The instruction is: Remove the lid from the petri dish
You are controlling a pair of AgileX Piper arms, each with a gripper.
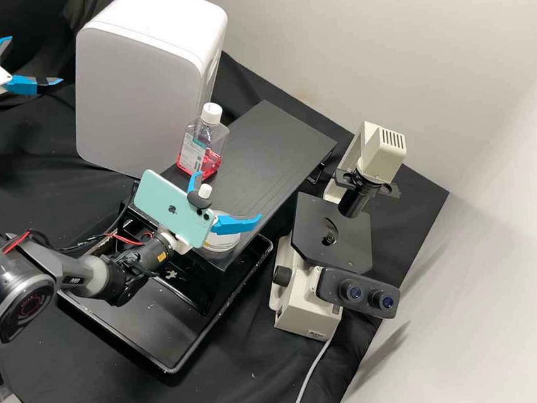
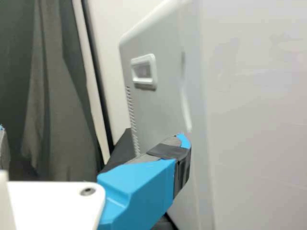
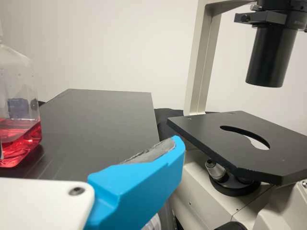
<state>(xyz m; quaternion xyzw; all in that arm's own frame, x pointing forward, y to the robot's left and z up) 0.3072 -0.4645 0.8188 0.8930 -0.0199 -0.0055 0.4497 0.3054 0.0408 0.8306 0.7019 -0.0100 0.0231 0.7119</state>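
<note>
Over the petri dish (image 1: 223, 245), the right jaws are hanging spread wide apart, pinching nothing. One blue finger (image 1: 240, 223) is lying just above the dish, and the other one is sticking up in the air. I cannot tell if the low finger is touching the dish. The dish is sitting at the near end of the black platform (image 1: 270, 150), by the corner of the black tray (image 1: 169, 350). It is looking round and clear, and I cannot tell if its lid is on. Farther back on the platform, a bottle (image 1: 202, 146) with red water and a white cap is standing up. Behind it, a big white box (image 1: 142, 68) is standing. A microscope (image 1: 333, 252) is standing just beside the platform on the black desk (image 1: 38, 179). Far off by the white box, the left jaws are hanging in the air, spread apart too and holding nothing.
</note>
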